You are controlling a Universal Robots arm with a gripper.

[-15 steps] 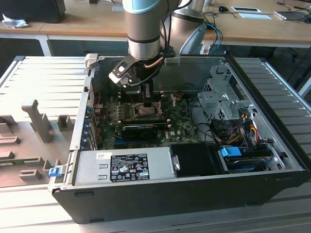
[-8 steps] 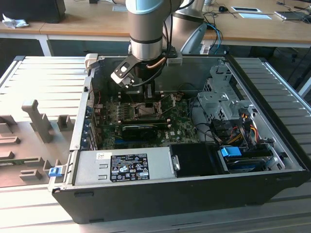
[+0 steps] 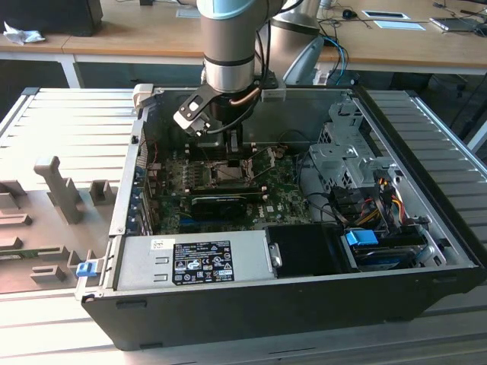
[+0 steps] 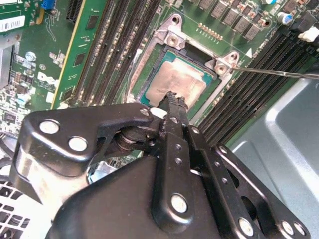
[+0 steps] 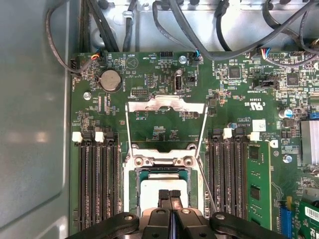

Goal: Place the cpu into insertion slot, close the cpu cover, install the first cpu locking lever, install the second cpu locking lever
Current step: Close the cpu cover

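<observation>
The cpu [image 4: 180, 75] [image 5: 149, 191] lies flat in the insertion slot [image 4: 149, 59] [image 5: 130, 186], pale metal face up. My gripper [image 4: 174, 96] [image 5: 169, 193] is shut, its two fingertips [image 5: 163, 195] pressed together just over the cpu's face, touching it or nearly so, with nothing between them. The cpu cover [image 5: 167, 105] is swung open, away from the socket, its thin side arms running back to the hinge. A thin wire locking lever [image 4: 279, 72] [image 5: 207, 186] stands free beside the socket. In the exterior view the gripper [image 3: 228, 152] reaches down into the open computer case over the socket [image 3: 228, 173].
Rows of black memory slots [image 5: 99, 179] [image 5: 229, 179] flank the socket. Grey cables [image 5: 199, 30] cross the case wall beyond the cover. In the exterior view a power supply [image 3: 194, 262] fills the near side of the case, and drive bays [image 3: 346, 156] stand at the exterior view's right.
</observation>
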